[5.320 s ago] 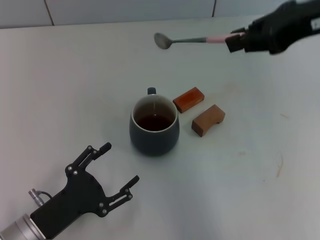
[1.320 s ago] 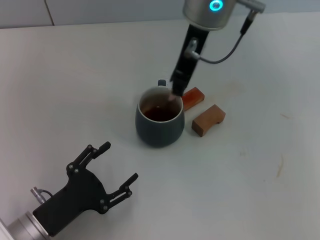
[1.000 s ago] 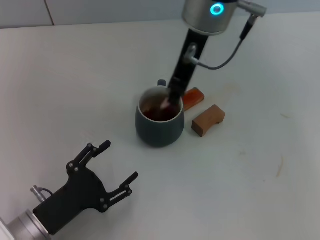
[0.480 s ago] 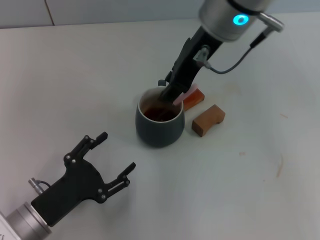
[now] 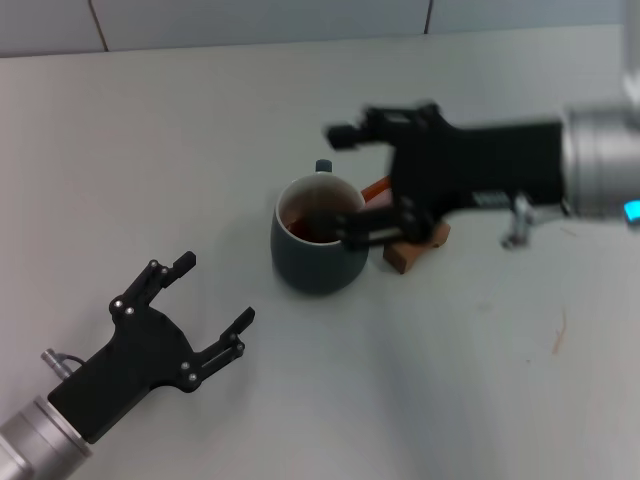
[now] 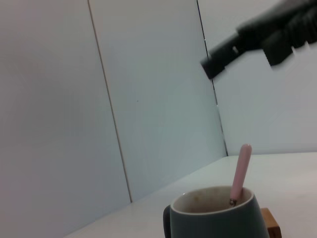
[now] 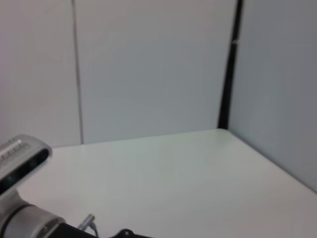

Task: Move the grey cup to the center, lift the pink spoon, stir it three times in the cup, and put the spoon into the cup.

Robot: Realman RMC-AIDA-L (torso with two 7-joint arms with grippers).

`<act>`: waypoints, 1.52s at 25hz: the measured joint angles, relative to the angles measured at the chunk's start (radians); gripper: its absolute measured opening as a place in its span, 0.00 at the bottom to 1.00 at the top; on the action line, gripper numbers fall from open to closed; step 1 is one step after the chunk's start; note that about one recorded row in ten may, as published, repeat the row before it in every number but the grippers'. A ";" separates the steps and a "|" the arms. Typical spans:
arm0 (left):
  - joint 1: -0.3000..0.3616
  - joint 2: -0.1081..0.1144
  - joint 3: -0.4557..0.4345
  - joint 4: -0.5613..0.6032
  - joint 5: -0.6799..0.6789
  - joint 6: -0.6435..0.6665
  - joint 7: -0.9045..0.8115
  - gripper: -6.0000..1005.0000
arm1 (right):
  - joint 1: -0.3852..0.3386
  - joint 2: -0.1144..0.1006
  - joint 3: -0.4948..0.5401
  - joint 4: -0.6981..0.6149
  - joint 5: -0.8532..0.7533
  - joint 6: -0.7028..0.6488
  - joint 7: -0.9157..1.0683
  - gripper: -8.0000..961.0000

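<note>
The grey cup (image 5: 313, 252) stands mid-table with dark liquid inside. In the left wrist view the cup (image 6: 215, 222) holds the pink spoon (image 6: 240, 171), whose handle leans on the rim with nothing gripping it. In the head view the spoon is hidden behind my right gripper (image 5: 340, 182). That gripper is open and empty just right of the cup, its fingers spread above the rim. It also shows in the left wrist view (image 6: 262, 37), above the cup. My left gripper (image 5: 215, 291) is open and empty at the lower left, apart from the cup.
Two brown wooden blocks lie right of the cup, one (image 5: 413, 252) partly under the right gripper, the other (image 5: 375, 187) showing only as a sliver. One block's corner (image 6: 271, 229) shows beside the cup. A tiled wall (image 5: 250, 18) bounds the table's far edge.
My right gripper has let go of the spoon, opened and swung out to the right, lying sideways now. The spoon stays in the cup. My left gripper has shifted slightly to the upper left.
</note>
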 joint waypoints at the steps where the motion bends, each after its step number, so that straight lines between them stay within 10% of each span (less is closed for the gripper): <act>1: 0.000 0.000 -0.001 0.002 0.000 -0.002 0.000 0.86 | -0.038 0.001 -0.002 0.048 0.051 0.020 -0.070 0.82; 17: 0.010 0.000 -0.001 0.006 0.000 -0.022 -0.042 0.86 | -0.043 -0.007 0.240 0.831 0.322 -0.019 -0.679 0.87; 38: -0.033 0.000 0.031 0.011 0.009 -0.033 -0.133 0.86 | 0.012 -0.009 0.248 0.983 0.314 -0.016 -0.755 0.87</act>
